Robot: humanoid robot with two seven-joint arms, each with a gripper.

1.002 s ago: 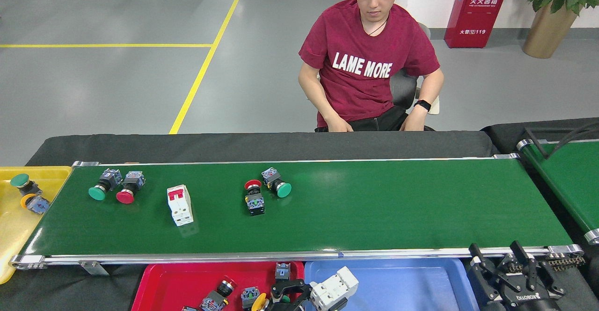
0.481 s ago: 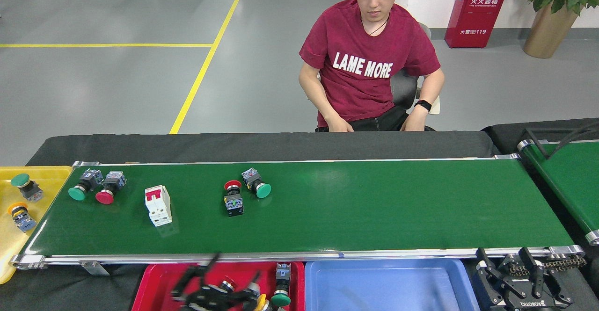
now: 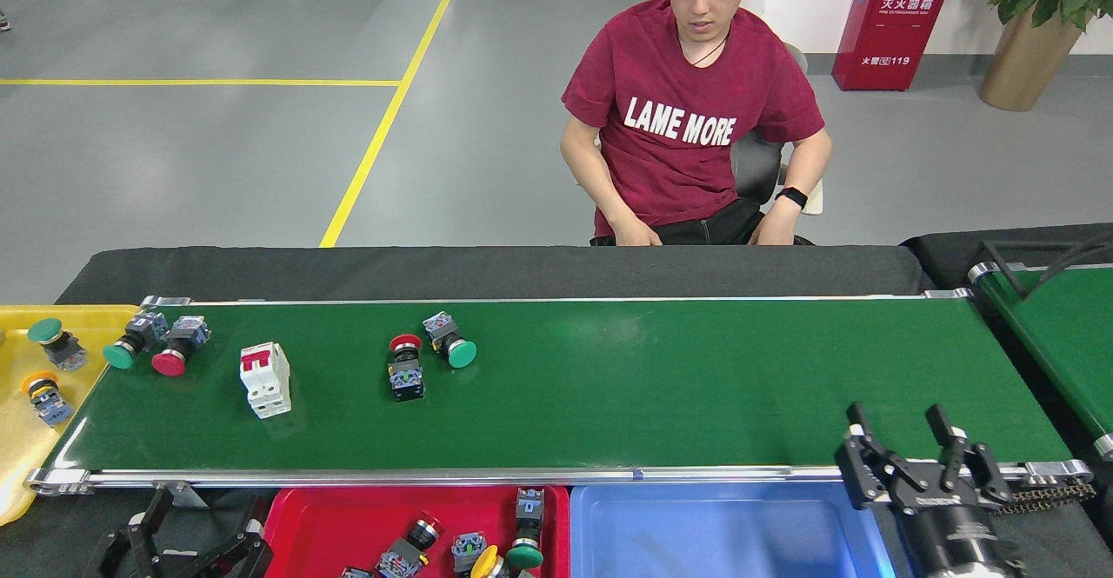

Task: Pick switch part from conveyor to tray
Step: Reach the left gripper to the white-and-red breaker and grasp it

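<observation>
Our left gripper (image 3: 196, 533) has swung left off the red plastic tray (image 3: 330, 530), fingers spread, empty. Right gripper (image 3: 922, 456) has risen, open, holding nothing. The white breaker-style switch part with red toggle (image 3: 265, 378) keeps drifting left along the long dark-green conveyor (image 3: 652, 395); next pick looks urgent.

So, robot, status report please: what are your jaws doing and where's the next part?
Left gripper open, empty. Right gripper open, empty, over the belt's near rail. White circuit breaker with red toggle lying on long dark-green conveyor. Nothing blocking it.
</observation>
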